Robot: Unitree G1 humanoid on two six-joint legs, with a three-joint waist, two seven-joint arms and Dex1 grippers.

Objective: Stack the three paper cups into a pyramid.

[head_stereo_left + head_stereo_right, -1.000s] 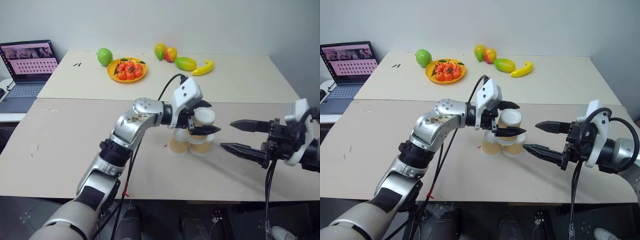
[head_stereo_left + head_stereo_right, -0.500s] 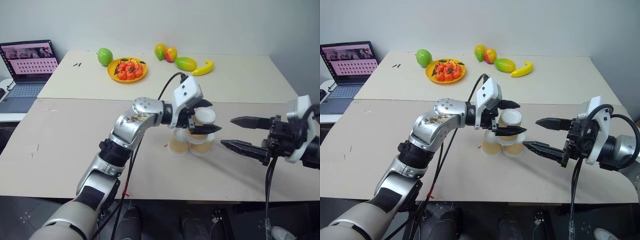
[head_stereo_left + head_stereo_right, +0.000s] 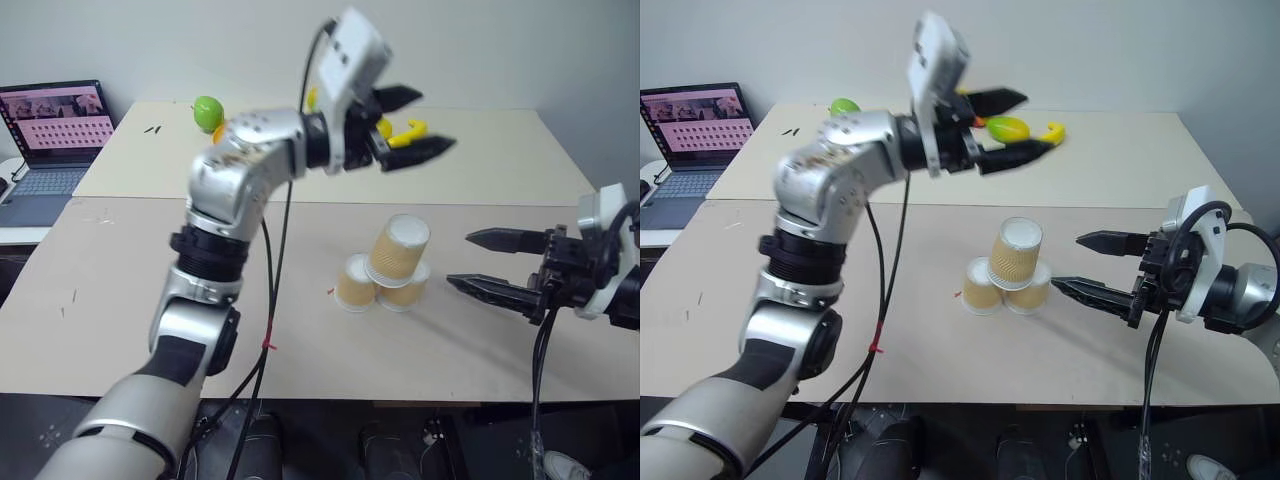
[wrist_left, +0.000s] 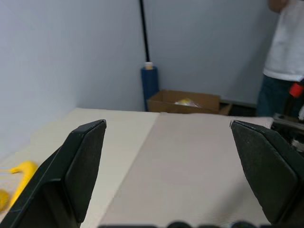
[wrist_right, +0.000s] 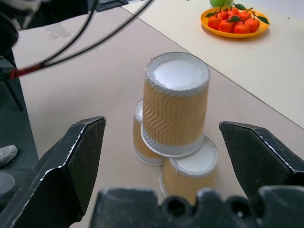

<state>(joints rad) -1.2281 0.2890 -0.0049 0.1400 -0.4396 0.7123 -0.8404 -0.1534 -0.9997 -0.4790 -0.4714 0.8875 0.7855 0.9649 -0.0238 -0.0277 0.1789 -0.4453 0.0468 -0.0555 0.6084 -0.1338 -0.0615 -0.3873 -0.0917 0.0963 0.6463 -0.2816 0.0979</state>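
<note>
Standing inverted, three paper cups [image 3: 385, 270] pyramided

Three paper cups [image 3: 388, 266]; two hands

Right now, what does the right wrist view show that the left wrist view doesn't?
Right wrist only: the three cups, top cup upside down across two base cups, plus the orange plate of fruit. Left wrist only: a cardboard box, a blue roll, a person and a banana. Both show beige tabletop between open black fingers.
</note>
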